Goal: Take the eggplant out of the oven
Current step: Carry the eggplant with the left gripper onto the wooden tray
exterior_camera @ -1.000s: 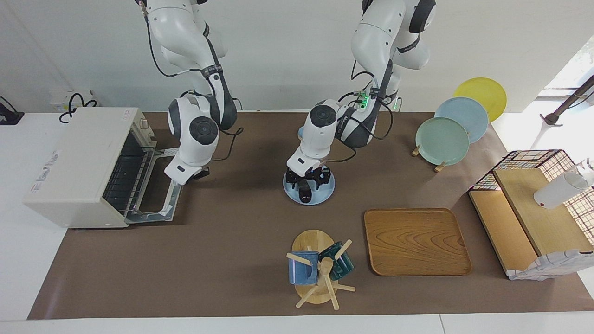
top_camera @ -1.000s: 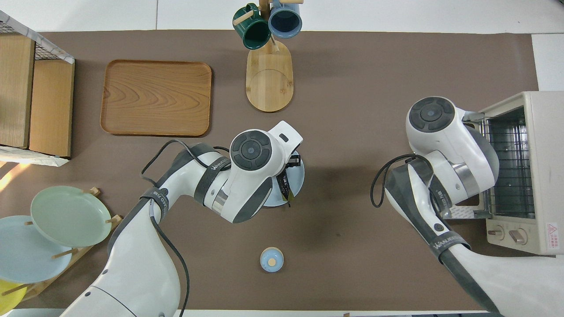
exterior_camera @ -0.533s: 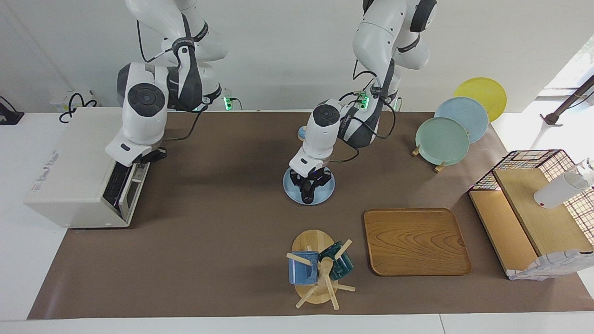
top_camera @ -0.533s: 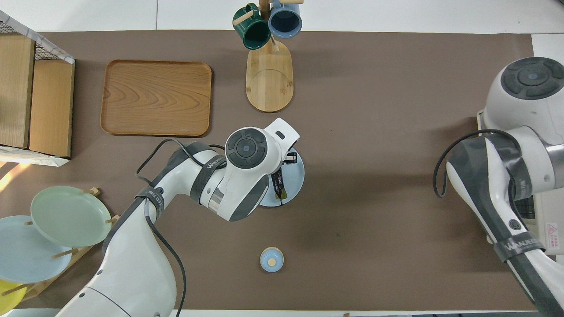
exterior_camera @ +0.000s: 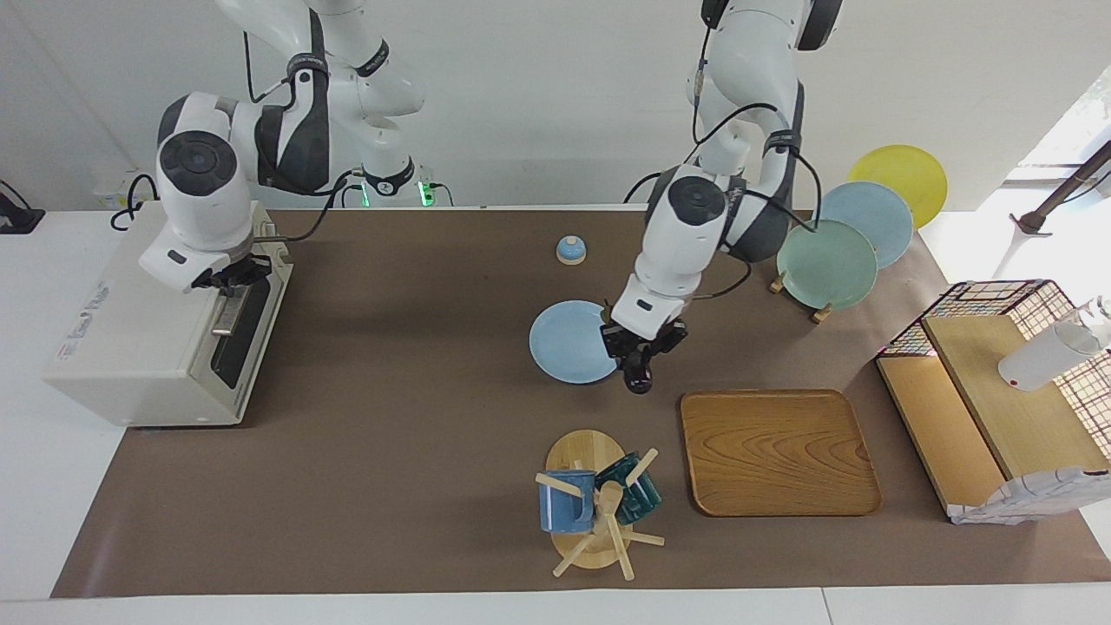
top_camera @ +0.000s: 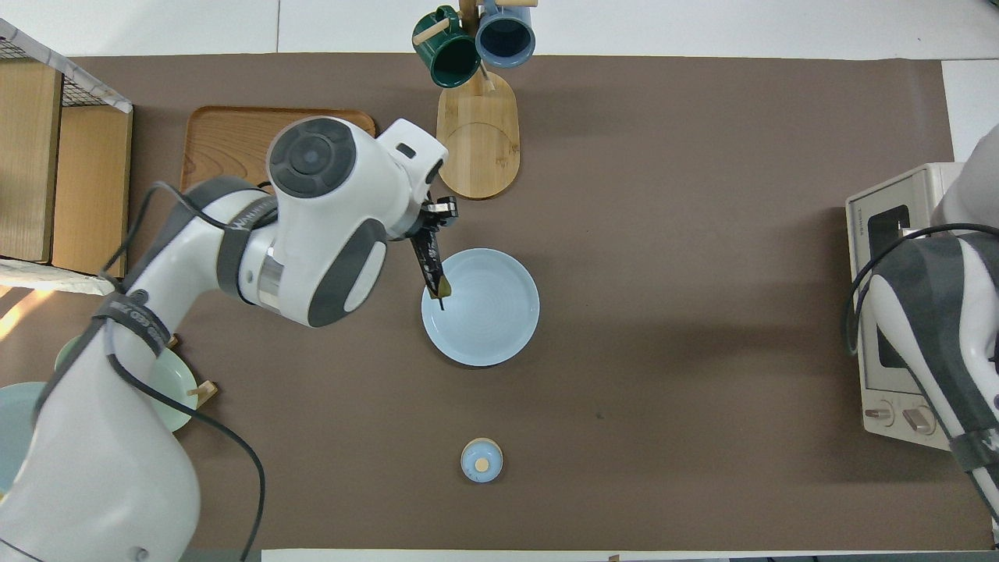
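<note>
Left gripper (exterior_camera: pixel 638 365) was raised over the table just beside the blue plate (exterior_camera: pixel 568 343), on the edge toward the left arm's end, fingers clamped on the eggplant (top_camera: pixel 430 258). The eggplant hung slantwise from the fingers, its thin stem tip over the plate's rim in the overhead view, clear of the plate. Right gripper (exterior_camera: pixel 227 276) sat at the top of the oven (exterior_camera: pixel 143 317) door, fingers closed together, at the bar handle; whether it touched the handle could not be told. Oven door was up and shut. The oven stood at the right arm's end of the table, well apart from the eggplant.
</note>
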`<move>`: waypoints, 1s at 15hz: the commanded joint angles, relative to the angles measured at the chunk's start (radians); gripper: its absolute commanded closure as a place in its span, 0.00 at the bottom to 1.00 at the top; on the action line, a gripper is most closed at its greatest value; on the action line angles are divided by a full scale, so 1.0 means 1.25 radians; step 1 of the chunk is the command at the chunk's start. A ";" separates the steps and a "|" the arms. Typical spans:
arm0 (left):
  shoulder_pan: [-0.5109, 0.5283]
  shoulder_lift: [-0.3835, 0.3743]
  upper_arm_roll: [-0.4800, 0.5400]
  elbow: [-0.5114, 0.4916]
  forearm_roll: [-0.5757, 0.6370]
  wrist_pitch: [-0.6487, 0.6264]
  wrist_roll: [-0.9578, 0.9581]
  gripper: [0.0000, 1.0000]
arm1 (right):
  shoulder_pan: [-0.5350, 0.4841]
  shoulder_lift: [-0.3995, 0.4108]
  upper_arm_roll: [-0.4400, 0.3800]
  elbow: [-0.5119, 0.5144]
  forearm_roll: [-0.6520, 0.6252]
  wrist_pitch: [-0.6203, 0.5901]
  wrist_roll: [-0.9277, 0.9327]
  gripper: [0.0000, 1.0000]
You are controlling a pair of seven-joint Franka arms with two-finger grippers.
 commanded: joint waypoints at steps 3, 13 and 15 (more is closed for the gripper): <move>0.169 0.053 -0.006 0.075 -0.027 -0.046 0.195 1.00 | -0.009 -0.040 0.021 0.119 0.157 -0.127 -0.001 0.90; 0.263 0.246 -0.001 0.215 0.056 0.018 0.330 1.00 | 0.007 -0.035 0.026 0.187 0.281 -0.167 0.050 0.00; 0.262 0.239 -0.001 0.191 0.055 0.040 0.330 1.00 | 0.025 -0.043 0.024 0.183 0.290 -0.159 0.056 0.00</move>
